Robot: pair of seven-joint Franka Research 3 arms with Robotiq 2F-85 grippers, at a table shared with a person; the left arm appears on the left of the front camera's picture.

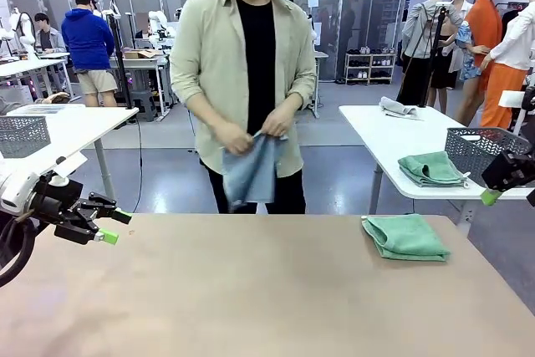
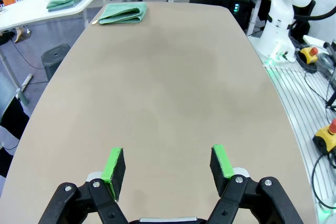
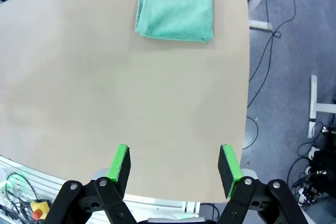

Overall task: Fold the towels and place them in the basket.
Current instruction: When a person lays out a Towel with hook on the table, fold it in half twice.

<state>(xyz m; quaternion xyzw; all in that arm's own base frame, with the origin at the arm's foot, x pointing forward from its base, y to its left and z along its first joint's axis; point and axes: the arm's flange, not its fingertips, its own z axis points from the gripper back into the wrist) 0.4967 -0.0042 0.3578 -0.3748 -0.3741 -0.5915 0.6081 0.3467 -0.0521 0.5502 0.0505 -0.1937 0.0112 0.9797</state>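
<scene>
1. Nearest the lens in the left wrist view, the left gripper (image 2: pixel 168 162) hangs well above the tan table (image 2: pixel 168 87). Its two green-padded fingers (image 2: pixel 114 167) are spread wide with nothing between them.
2. In the front view that gripper sits at the lower left of the frame, over the table's near left edge. It points toward the right with its jaws released.
3. At the bottom of the right wrist view, the right gripper (image 3: pixel 176 163) hovers over the table's edge. Its jaws are parted wide and hold nothing. In the front view it shows at the right edge of the frame, partly cut off.
4. One mint green towel (image 1: pixel 405 237) lies folded into a compact rectangle on the tan table, at the middle right of the front view. It appears at the top centre of the right wrist view and the upper left of the left wrist view, well apart from both grippers.
5. At the centre of the front view, the grey-blue towel (image 1: pixel 251 171) hangs behind the table's far edge. The person's hands (image 1: pixel 236 140) grip it by its upper edge at waist height.
6. At the right edge of the front view, the basket (image 1: pixel 485 146) stands on a white side table (image 1: pixel 376 123), apart from the tan table. A second green towel (image 1: pixel 430 169) lies folded just beside it, to its left in the frame.
</scene>
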